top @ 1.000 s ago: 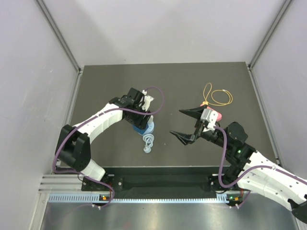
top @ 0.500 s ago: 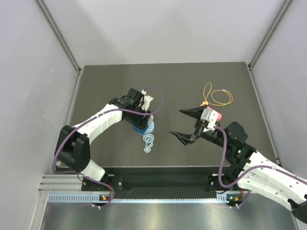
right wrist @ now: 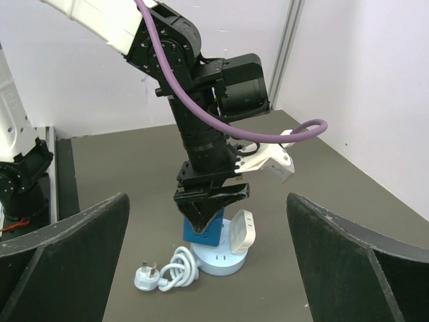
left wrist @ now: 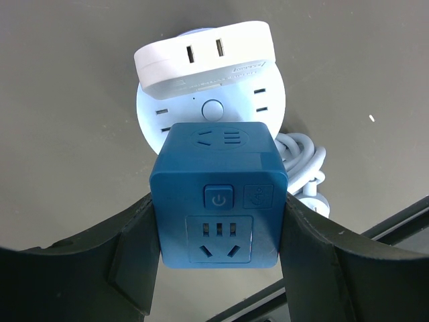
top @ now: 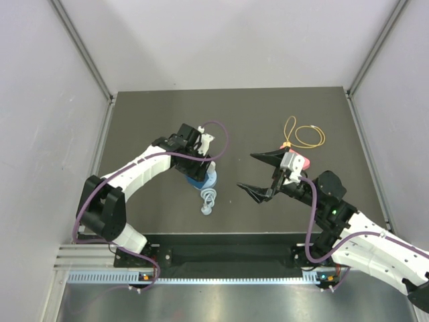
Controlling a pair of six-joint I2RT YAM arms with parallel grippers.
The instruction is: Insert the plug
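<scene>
Two grippers are showing; the left gripper (left wrist: 220,228) is clamping one blue cube adapter (left wrist: 218,194) against one round socket base (left wrist: 271,100), just beside one white adapter (left wrist: 204,57) sitting in it; the right gripper (top: 247,172) is hanging with fingers wide apart, holding nothing; one white cord (right wrist: 167,268) is coiling by the base; one yellow cable (top: 305,136) is lying well apart; nothing is visibly differing from a second ago.

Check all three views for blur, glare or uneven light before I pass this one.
Top external: even, diffuse light, faint shadows, no glare on the dark matte table. Left wrist: dark blue cube adapter crisp; black left fingers show little detail. Right wrist: black right fingers fill the lower corners, scene sharp.
</scene>
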